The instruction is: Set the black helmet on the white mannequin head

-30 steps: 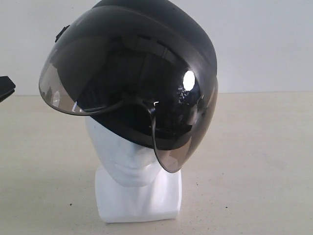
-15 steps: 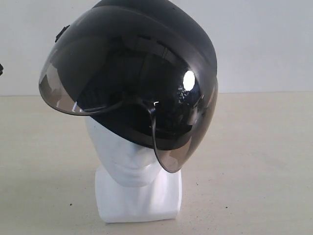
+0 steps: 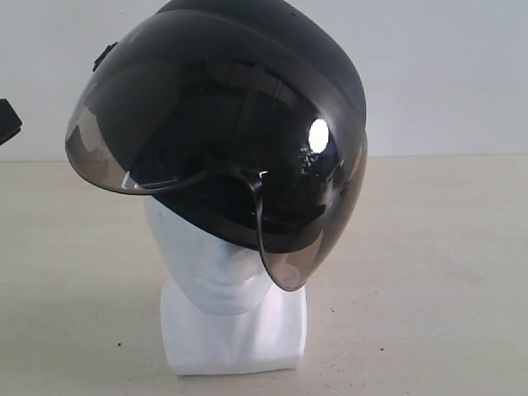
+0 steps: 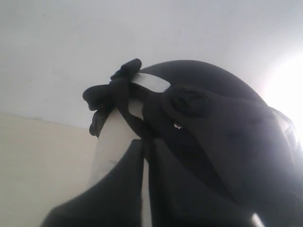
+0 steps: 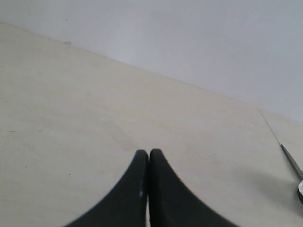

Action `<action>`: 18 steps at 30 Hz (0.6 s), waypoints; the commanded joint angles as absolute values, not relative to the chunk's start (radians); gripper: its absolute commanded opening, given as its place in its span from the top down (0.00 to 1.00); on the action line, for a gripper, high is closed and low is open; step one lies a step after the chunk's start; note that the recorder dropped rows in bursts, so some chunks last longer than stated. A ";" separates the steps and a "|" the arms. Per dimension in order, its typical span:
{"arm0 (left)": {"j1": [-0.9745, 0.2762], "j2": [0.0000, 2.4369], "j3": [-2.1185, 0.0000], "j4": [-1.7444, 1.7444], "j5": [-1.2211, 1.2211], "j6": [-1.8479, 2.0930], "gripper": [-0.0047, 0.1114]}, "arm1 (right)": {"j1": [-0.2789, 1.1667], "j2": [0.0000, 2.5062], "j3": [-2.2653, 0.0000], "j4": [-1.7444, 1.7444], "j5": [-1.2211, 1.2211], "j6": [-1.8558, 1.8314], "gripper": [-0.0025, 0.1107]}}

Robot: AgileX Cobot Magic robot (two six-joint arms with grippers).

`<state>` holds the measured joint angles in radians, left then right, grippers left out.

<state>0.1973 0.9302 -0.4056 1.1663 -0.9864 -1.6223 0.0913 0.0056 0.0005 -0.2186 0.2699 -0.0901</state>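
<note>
1. Exterior view: the bench (image 3: 429, 272) carries the white mannequin head (image 3: 216, 266).
2. The black helmet (image 3: 247, 74) sits tilted on that head.
3. The left gripper (image 3: 7, 130) is at the helmet's nine o'clock, apart from it, fingers (image 4: 124, 194) clenched empty.
4. The right gripper (image 5: 149, 153) is over the bench, fingers clenched empty.
</note>
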 commanded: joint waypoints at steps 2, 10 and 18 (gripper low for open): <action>0.199 0.914 -0.414 1.214 -1.002 -1.617 0.92 | 0.090 0.000 0.000 -0.230 0.247 -0.105 0.98; 0.199 0.914 -0.431 1.259 -0.996 -1.617 0.92 | 0.090 0.000 0.000 0.046 -0.208 0.189 0.98; 0.199 0.914 -0.551 1.305 -0.957 -1.644 0.92 | 0.090 0.188 -0.353 0.143 0.221 0.247 0.98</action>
